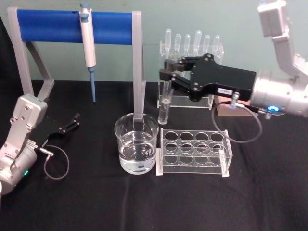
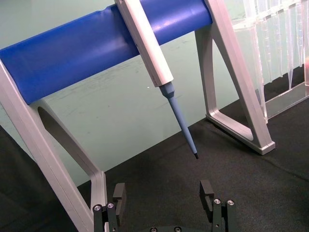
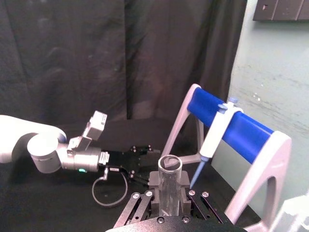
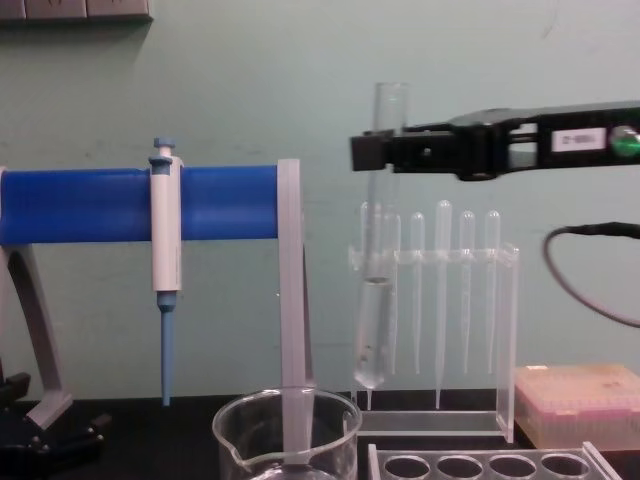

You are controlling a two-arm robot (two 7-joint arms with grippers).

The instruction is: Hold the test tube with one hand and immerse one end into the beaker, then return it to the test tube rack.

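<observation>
My right gripper (image 1: 167,76) is shut on the upper part of the test tube (image 1: 164,109), which hangs nearly upright in the air. In the chest view the test tube (image 4: 373,320) holds clear liquid in its lower half. Its round bottom is above and just right of the beaker's rim (image 4: 285,408), outside the beaker. The beaker (image 1: 136,144) stands mid-table, partly filled with clear liquid. From the right wrist, the test tube's (image 3: 169,186) open rim shows between the fingers. My left gripper (image 1: 72,121) rests open on the table at the far left; its fingers (image 2: 207,191) stand wide apart.
A stand with a blue bar (image 1: 72,26) carries a hanging pipettor (image 1: 88,53) behind the beaker. A clear rack with round holes (image 1: 194,150) sits right of the beaker. A rack of plastic pipettes (image 1: 192,45) and a pink box (image 4: 580,400) stand at the back right.
</observation>
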